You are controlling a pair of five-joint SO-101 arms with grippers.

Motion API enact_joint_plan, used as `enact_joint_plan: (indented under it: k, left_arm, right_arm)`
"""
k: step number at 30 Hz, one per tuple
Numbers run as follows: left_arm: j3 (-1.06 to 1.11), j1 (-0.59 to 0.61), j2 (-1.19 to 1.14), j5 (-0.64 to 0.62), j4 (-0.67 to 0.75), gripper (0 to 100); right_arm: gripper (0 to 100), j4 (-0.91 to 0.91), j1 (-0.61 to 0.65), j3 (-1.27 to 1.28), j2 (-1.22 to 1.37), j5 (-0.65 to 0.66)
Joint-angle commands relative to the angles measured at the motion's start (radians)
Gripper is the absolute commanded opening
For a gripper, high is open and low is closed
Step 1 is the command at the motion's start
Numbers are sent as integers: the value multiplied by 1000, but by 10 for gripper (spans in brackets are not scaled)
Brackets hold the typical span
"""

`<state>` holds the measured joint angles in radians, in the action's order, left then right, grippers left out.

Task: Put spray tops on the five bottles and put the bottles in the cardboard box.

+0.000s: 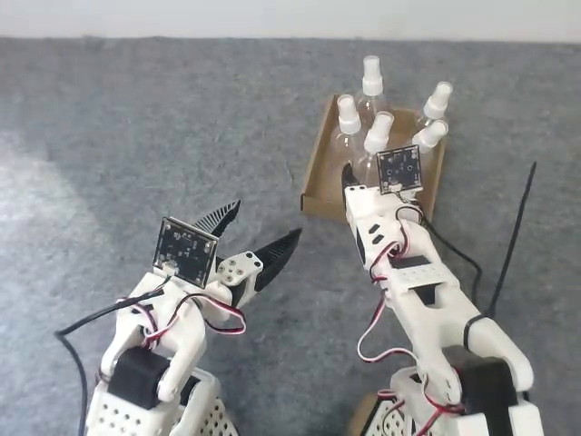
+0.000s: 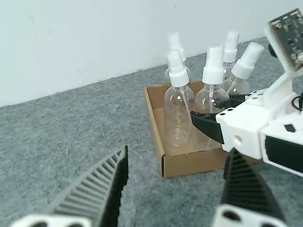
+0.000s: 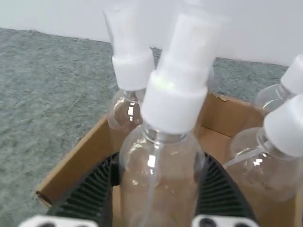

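Bottles (image 1: pixel 348 127) in cardboard box (image 1: pixel 315 154) | grey carpet (image 1: pixel 136 136) — white wall (image 1: pixel 272 16) behind

A shallow brown cardboard box (image 1: pixel 318 174) lies open-topped at about 2 o'clock from the table's middle in the high view. Five clear plastic bottles (image 2: pixel 177 113) stand upright in it, each capped with a white spray top (image 2: pixel 178 72). The centre bottle (image 1: pixel 378 136) sits between the black jaws of the right gripper (image 3: pixel 160 165), which press its sides. Around it, a second bottle (image 1: pixel 371 77) stands at 12 o'clock, a third bottle (image 1: pixel 349 116) at 10 o'clock, a fourth bottle (image 1: pixel 438 100) at 2 o'clock and a fifth bottle (image 1: pixel 429 136) at 3 o'clock.
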<state>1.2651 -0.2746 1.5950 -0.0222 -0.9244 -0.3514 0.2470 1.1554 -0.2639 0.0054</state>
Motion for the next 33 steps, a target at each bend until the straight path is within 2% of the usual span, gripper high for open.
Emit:
enact_joint_plan:
  k: [1,28,33]
  left_arm:
    - [-7,6,2,2,23,303]
    - [-7,6,5,2,23,303]
    - [-7,6,5,2,23,303]
  right_arm:
    - [133,-21,-2,8,-16,5]
    - [139,-22,-2,11,-5,2]
    - [229,-22,-2,11,-5,2]
